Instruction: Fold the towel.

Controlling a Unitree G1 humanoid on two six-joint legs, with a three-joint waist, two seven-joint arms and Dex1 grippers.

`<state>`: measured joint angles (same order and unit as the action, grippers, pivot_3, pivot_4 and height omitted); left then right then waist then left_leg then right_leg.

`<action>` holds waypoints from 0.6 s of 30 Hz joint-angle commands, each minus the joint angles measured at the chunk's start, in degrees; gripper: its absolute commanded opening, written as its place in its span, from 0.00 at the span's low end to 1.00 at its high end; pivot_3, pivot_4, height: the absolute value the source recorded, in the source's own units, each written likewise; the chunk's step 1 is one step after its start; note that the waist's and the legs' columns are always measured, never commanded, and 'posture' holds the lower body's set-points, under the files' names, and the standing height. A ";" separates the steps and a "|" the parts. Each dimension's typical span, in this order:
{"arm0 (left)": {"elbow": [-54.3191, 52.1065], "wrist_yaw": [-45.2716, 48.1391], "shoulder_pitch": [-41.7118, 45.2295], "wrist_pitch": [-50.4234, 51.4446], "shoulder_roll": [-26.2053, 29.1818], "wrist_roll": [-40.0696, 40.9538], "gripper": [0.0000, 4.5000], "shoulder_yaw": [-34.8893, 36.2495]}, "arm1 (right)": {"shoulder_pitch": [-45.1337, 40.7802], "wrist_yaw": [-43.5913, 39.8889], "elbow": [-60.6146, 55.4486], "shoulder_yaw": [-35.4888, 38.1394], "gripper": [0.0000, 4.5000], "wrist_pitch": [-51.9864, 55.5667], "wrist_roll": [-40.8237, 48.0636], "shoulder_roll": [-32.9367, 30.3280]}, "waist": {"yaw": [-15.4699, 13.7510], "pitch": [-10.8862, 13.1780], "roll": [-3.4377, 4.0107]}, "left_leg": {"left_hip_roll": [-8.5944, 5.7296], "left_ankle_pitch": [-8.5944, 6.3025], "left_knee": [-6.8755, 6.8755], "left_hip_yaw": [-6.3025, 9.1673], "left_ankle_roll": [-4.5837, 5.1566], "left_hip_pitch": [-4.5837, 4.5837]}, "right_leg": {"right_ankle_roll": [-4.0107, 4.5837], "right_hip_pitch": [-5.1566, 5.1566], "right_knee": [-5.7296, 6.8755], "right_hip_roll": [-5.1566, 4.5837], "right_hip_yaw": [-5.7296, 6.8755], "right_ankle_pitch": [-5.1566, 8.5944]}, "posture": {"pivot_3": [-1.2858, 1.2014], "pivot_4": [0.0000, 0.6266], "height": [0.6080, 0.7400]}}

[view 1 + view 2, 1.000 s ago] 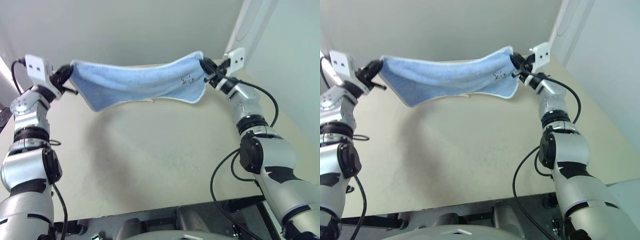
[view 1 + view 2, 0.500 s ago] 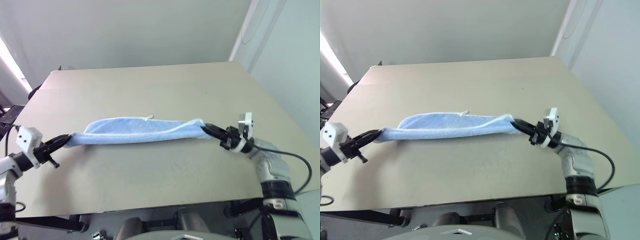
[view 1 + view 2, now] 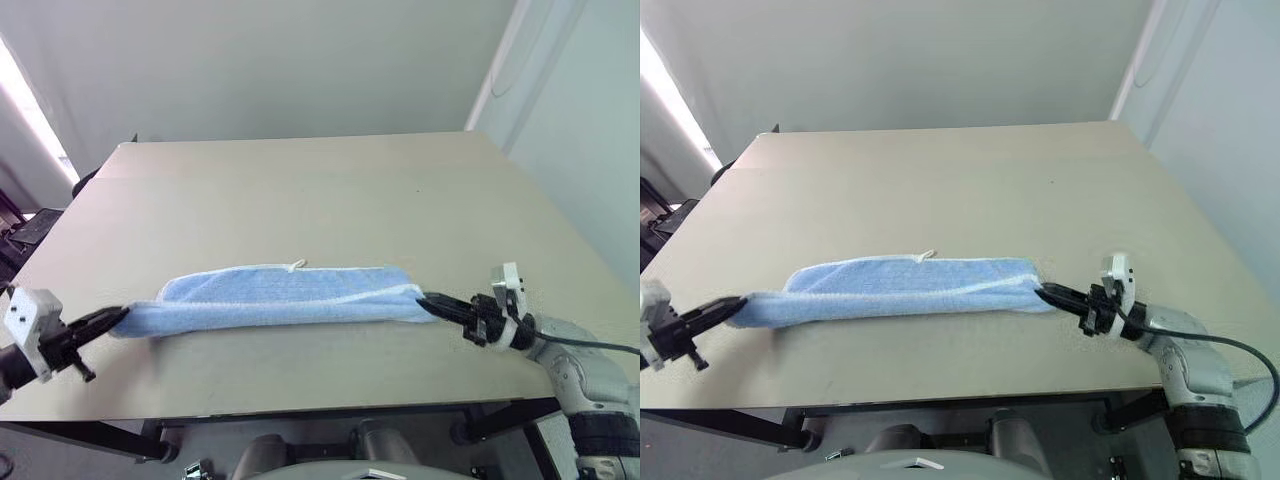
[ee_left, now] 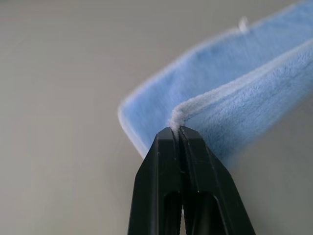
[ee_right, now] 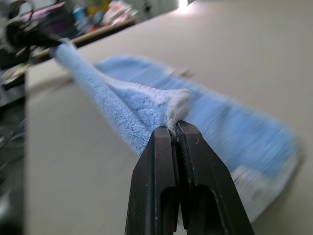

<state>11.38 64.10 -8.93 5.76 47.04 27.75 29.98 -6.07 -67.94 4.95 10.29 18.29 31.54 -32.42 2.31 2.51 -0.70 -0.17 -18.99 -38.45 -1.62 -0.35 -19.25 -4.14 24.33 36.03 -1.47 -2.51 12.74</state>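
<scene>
A plain beige table (image 3: pixel 300 190) carries a single thing: a light blue towel (image 3: pixel 280 298) with white edging. It lies doubled over lengthwise in a long narrow strip across the near part of the top, running side to side, with a tiny white loop (image 3: pixel 296 265) poking out at its far edge.

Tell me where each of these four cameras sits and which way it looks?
Left eye: on the head, looking forward and down at the towel on the table; both arms show.
Right eye: beside it, same scene.
Left wrist: along the left tool, shut on a towel corner.
Right wrist: along the right tool, shut on the other end.
All four share the towel.
</scene>
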 commanded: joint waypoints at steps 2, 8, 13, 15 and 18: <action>9.94 -4.08 11.34 -2.92 -1.61 -3.70 0.00 -4.16 | -6.98 5.65 5.26 -2.07 0.00 0.08 -3.19 1.94 | 0.15 -0.01 0.00 | 0.00 0.00 -0.12 0.01 0.00 0.00 | 0.00 -0.03 0.02 0.03 0.00 -0.01 | 0.52 0.00 1.00; 26.50 -7.96 23.26 -10.73 -5.79 -9.79 0.00 -9.88 | -17.79 15.34 24.75 -3.64 0.00 -10.17 -11.59 7.61 | 0.31 -0.09 -0.15 | -0.05 -0.01 -0.19 -0.05 0.02 -0.13 | -0.10 0.03 -0.02 -0.02 -0.05 -0.33 | 0.52 0.00 1.00; 37.21 -11.46 28.03 -17.96 -7.09 -13.61 0.00 -11.97 | -23.78 21.24 37.70 -3.16 0.00 -18.32 -15.63 10.23 | 0.23 -0.10 -0.17 | -0.05 -0.02 -0.23 -0.02 0.02 -0.17 | -0.14 0.08 0.01 -0.12 -0.06 -0.38 | 0.52 0.00 1.00; 38.98 -11.31 28.85 -18.99 -7.18 -13.60 0.00 -12.17 | -24.33 20.46 39.51 -3.45 0.00 -19.55 -16.11 10.39 | 0.19 -0.11 -0.17 | -0.04 -0.02 -0.22 0.00 0.02 -0.17 | -0.14 0.08 0.02 -0.18 -0.06 -0.38 | 0.52 0.00 1.00; 40.51 -10.22 29.77 -18.86 -7.50 -12.20 0.17 -11.56 | -24.51 19.71 40.50 -3.39 0.18 -20.33 -16.07 10.94 | 0.22 -0.11 -0.17 | -0.04 -0.02 -0.22 0.01 0.02 -0.20 | -0.16 0.09 0.02 -0.25 -0.06 -0.39 | 0.52 0.00 1.00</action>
<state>51.81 53.72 18.96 -11.82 38.87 14.41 17.10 -29.03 -47.82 45.76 5.96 -0.58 15.07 -21.28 2.53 2.40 -0.87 -0.21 -19.02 -38.67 -1.61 -0.33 -19.45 -4.31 24.41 36.05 -1.74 -2.57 12.34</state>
